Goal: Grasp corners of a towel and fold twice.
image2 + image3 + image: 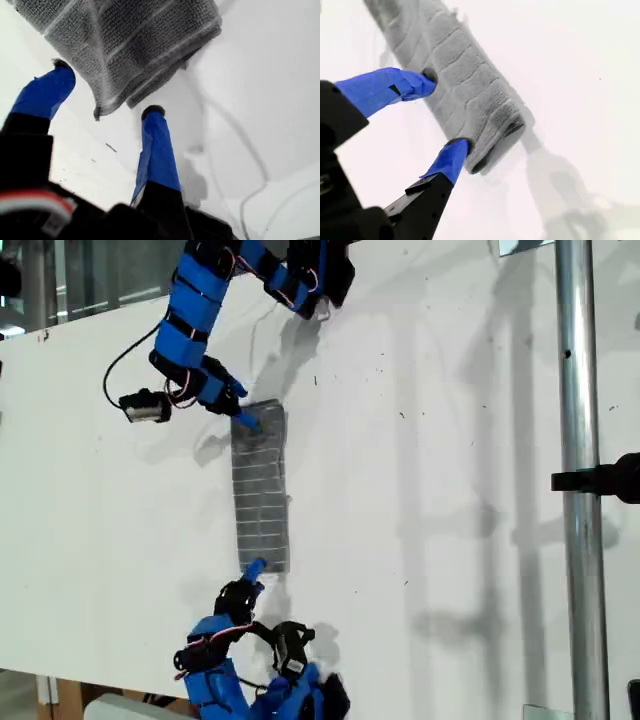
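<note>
The towel [262, 490] lies flat on the white table [450, 490] as a narrow strip running from far to near, left of centre in the exterior view. At its ends you can see stacked layers [125, 40], so at least one fold looks to be in. The strip is slim enough that both may be, but you can't count the layers for sure. The first hand [107, 89] is partly open and holds nothing. Its two blue fingers [155, 140] stand either side of a drooping corner [97, 112], very near the cloth, though contact isn't clear. The second hand [444, 111] is also partly open. Both its fingertips [455, 155] hover above one long edge of the towel [465, 80], close to a folded end, and they pinch nothing. In the exterior view a far arm [195, 310] hovers over the strip's left edge at the far end, and a near arm [225, 640] sits by the near left corner; the wrist views don't settle which is first. If you judge a fold remains, lower each hand so one finger slides under all the layers at its corner, close both, then lift and carry together so the strip doesn't skew. If you judge it finished, back the hands straight away so they don't snag the edge.
</note>
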Robot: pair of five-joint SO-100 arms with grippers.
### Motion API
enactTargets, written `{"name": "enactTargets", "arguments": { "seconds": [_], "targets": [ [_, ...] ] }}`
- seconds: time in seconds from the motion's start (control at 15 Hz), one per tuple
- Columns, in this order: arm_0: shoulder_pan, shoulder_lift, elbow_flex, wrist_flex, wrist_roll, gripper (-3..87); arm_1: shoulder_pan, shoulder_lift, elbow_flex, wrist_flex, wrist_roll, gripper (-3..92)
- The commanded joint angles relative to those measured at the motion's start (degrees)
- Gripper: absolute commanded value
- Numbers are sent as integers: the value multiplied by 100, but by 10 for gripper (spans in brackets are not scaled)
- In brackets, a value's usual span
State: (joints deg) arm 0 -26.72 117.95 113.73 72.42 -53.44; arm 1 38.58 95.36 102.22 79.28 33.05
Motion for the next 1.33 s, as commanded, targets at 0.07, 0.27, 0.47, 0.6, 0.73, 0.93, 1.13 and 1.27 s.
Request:
{"name": "enactTargets", "arguments": {
  "seconds": [0.07, 0.27, 0.47, 0.6, 0.73, 0.93, 1.13, 1.27],
  "targets": [
    [369, 3287, 2057, -483, -62, 186, 475, 1450, 1327, -519, 483, 321],
    [817, 6917, 4395, -659, -519, 92, 492, 1767, 2900, -1995, 1239, 310],
    [1204, 8095, 5071, -308, -835, 95, 545, 1608, 3542, -3129, 1696, 323],
    [1292, 8095, 5142, -264, -888, 94, 545, 1986, 3814, -3735, 1986, 309],
    [1301, 8095, 5168, -264, -905, 94, 316, 2118, 3885, -4368, 2206, 221],
    [1336, 8095, 5194, -272, -940, 94, 53, 1266, 3568, -4834, 2663, 120],
    [1406, 8095, 5194, -264, -976, 93, 9, 633, 2698, -3375, 2470, 340],
    [1406, 8095, 5194, -264, -967, 94, -88, 729, 2672, -3032, 2162, 415]
  ]
}}
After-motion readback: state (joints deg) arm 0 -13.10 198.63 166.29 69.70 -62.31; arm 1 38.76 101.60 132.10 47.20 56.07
